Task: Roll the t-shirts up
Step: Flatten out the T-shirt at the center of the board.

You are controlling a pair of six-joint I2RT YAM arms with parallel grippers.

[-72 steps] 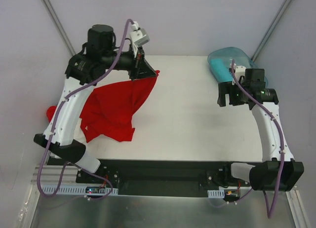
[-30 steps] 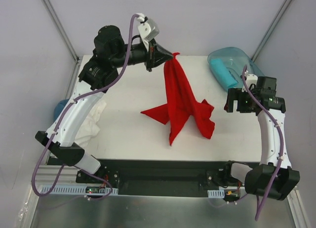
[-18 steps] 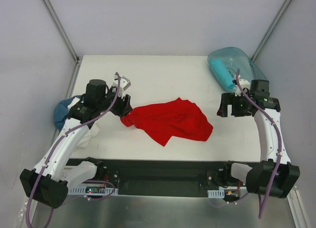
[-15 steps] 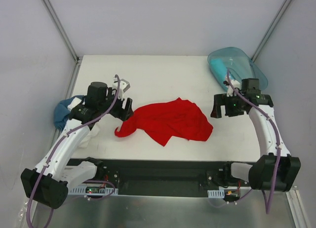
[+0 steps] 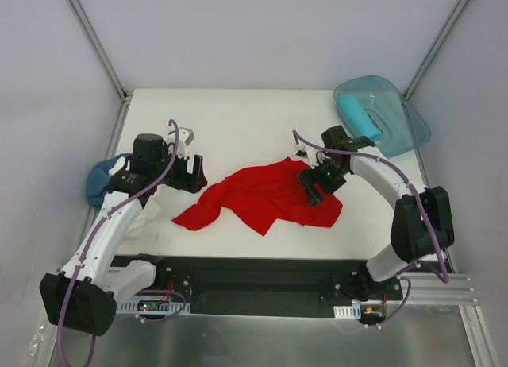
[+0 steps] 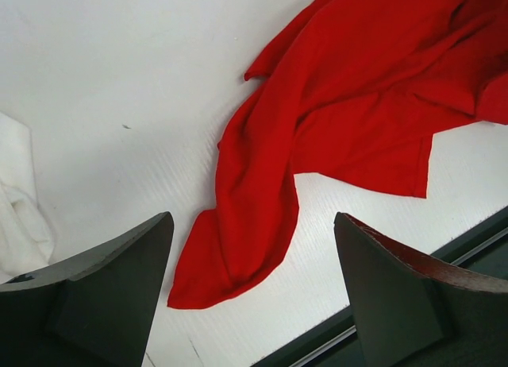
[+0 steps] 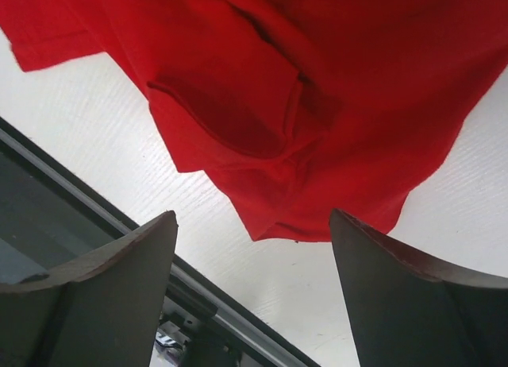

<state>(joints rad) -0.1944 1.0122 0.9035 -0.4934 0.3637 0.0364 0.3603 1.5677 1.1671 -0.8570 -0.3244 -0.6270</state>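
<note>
A bright red t-shirt (image 5: 262, 196) lies crumpled in the middle of the white table (image 5: 238, 121), with one sleeve trailing toward the front left. My left gripper (image 5: 194, 175) hovers just off its left end, open and holding nothing. In the left wrist view that gripper (image 6: 252, 216) frames the trailing red t-shirt (image 6: 349, 105). My right gripper (image 5: 312, 186) hangs over the shirt's right part, open. Between its fingers in the right wrist view (image 7: 252, 214) shows the hem of the red t-shirt (image 7: 317, 89). A white t-shirt (image 5: 148, 211) and a blue one (image 5: 98, 184) lie bunched under the left arm.
A translucent teal tub (image 5: 401, 105) sits at the back right corner with turquoise cloth (image 5: 359, 117) in it. The black front rail (image 5: 254, 272) runs along the table's near edge. Grey walls close in the back and sides.
The left gripper carried the red t-shirt up and across, lowered, then let it go; the shirt now lies on the table. The right arm swung left over the shirt.
</note>
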